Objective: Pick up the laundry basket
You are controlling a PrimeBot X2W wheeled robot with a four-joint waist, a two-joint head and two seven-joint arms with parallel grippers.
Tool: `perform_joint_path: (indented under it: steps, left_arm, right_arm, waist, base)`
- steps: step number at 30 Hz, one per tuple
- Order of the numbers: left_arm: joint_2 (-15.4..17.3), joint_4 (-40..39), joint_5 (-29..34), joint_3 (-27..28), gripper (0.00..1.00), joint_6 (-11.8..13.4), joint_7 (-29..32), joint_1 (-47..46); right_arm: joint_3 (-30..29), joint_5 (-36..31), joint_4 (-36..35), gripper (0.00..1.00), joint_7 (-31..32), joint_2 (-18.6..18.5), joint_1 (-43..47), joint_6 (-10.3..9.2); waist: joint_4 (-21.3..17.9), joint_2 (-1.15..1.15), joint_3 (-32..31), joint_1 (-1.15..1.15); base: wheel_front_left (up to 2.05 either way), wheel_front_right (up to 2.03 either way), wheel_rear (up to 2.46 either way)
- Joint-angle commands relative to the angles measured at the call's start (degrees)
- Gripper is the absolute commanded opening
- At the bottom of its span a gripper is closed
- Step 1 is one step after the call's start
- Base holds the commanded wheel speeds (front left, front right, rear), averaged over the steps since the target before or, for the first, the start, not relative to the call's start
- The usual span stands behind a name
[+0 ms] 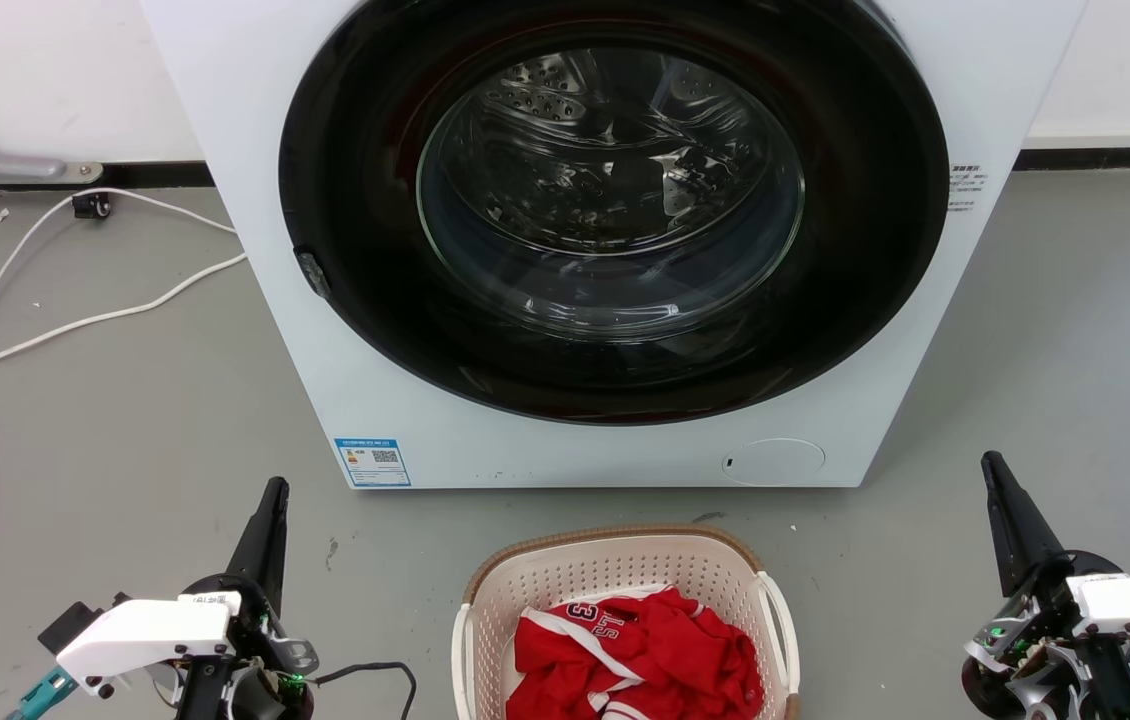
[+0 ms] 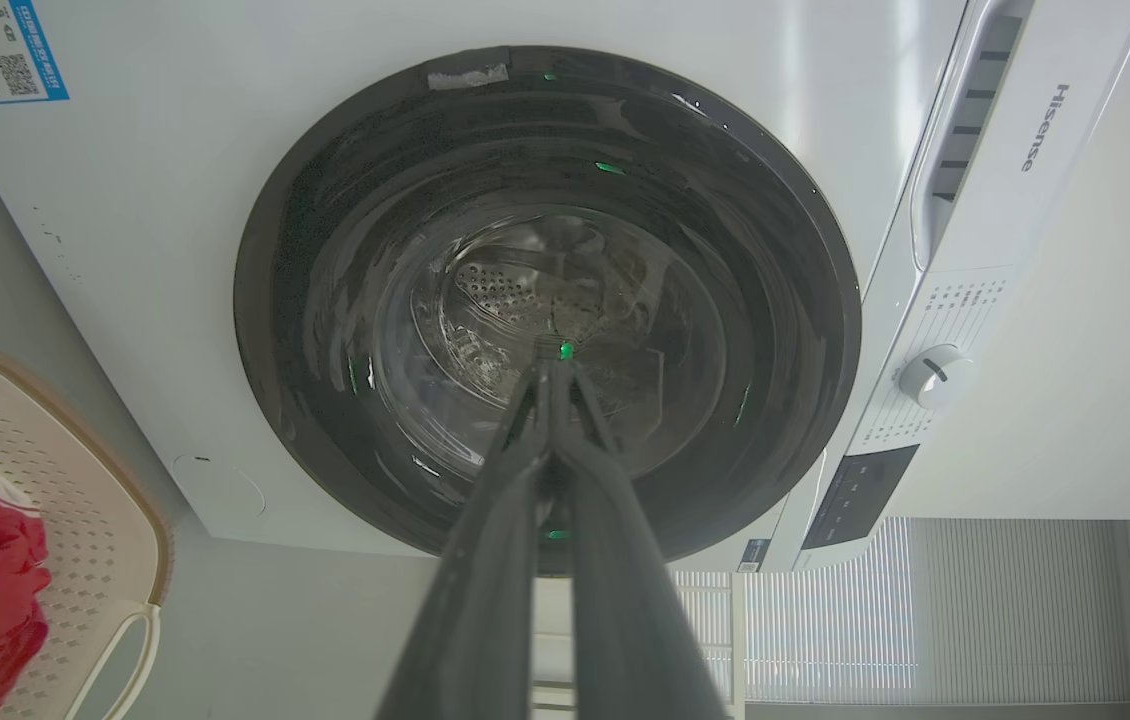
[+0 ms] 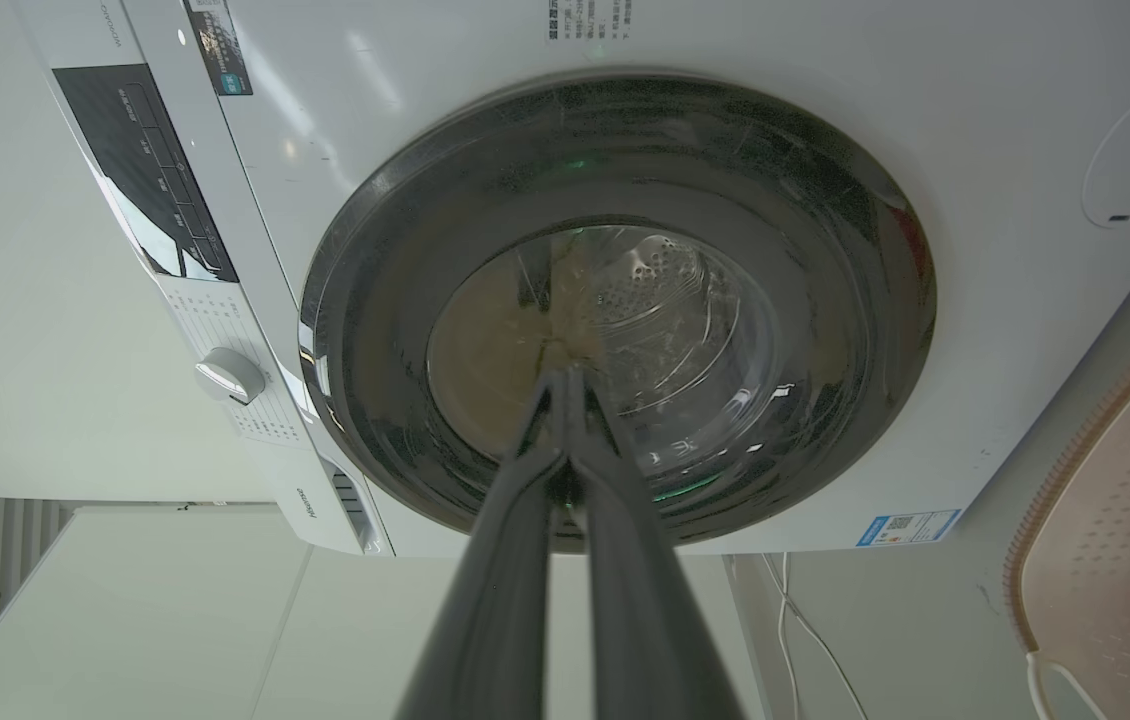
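Note:
The laundry basket point(image 1: 615, 565), cream perforated plastic with a brown rim and white loop handles, stands on the floor at the bottom centre of the head view, holding a red garment point(image 1: 640, 655). Part of the laundry basket point(image 2: 75, 500) shows at the left edge of the left wrist view, and the laundry basket point(image 3: 1115, 520) at the right edge of the right wrist view. My left gripper point(image 1: 275, 487) is left of the basket, shut and empty. My right gripper point(image 1: 991, 462) is right of it, also shut and empty. Both are apart from the basket.
A white front-loading washing machine point(image 1: 345, 300) with its round dark door point(image 1: 615, 210) closed stands just behind the basket. White cables point(image 1: 75, 325) trail over the grey floor at the left. Bare floor lies on both sides of the basket.

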Motion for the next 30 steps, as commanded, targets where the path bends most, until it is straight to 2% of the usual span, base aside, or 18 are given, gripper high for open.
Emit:
perform_joint_path:
  steps: [1,30]
  left_arm:
    - [-0.02,0.06,0.27,0.19,0.00,-0.19,0.13,-0.57]
    - [-0.06,0.06,0.33,0.23,0.00,-0.19,0.20,-0.58]
  right_arm:
    - [-0.07,-0.20,0.09,0.00,0.10,0.16,-0.68,0.02]
    - [-0.08,-0.22,0.09,0.00,0.12,0.17,-0.68,0.02]
  waist:
    - [0.00,0.00,0.00,0.00]
    - [0.00,0.00,0.00,0.00]
  base:
    - [0.00,0.00,0.00]
    - [0.00,0.00,0.00]
